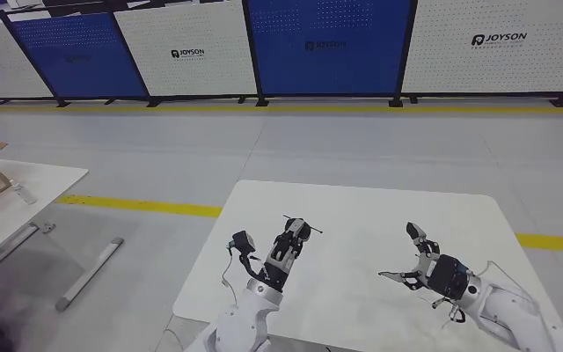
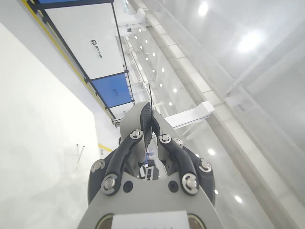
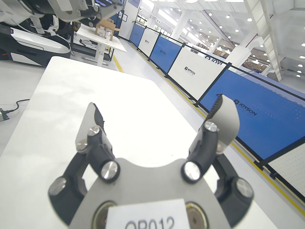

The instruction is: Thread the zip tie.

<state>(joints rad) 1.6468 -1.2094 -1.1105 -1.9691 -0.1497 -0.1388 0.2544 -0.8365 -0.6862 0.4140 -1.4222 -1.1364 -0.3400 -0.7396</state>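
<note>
1. Zip tie [image 1: 314, 229]: thin black strip, held above the tabletop [image 1: 352, 202], not resting on it. In the top view its long axis runs crosswise to the fingers that hold it, with a short length standing out on either side. One free end points toward the robot's right. Head and tail ends are too small to tell apart.

2. Left gripper [image 1: 297, 227]: at the zip tie, closed on it. In the left wrist view the left gripper [image 2: 150, 113] has its pads pressed together with the zip tie [image 2: 150, 94] pinched in the seam, a bare length rising clear of the fingertips.

3. Right gripper [image 1: 398, 253]: well apart from the zip tie, on its right-hand side, empty, jaws spread wide. In the right wrist view the right gripper [image 3: 157, 108] has only tabletop [image 3: 95, 84] between its fingers. Its mouth opens roughly toward the zip tie but is not lined up with the strip.

4. Governing relation: the zip tie lies to the left of the open right gripper, free end toward it, across bare tabletop. The left arm already holds the piece; the right is the free one.

5. Judgement: threading is not yet begun. The next move likely calls for the right gripper to close the gap and take the near free end, aligned along the strip.
</note>
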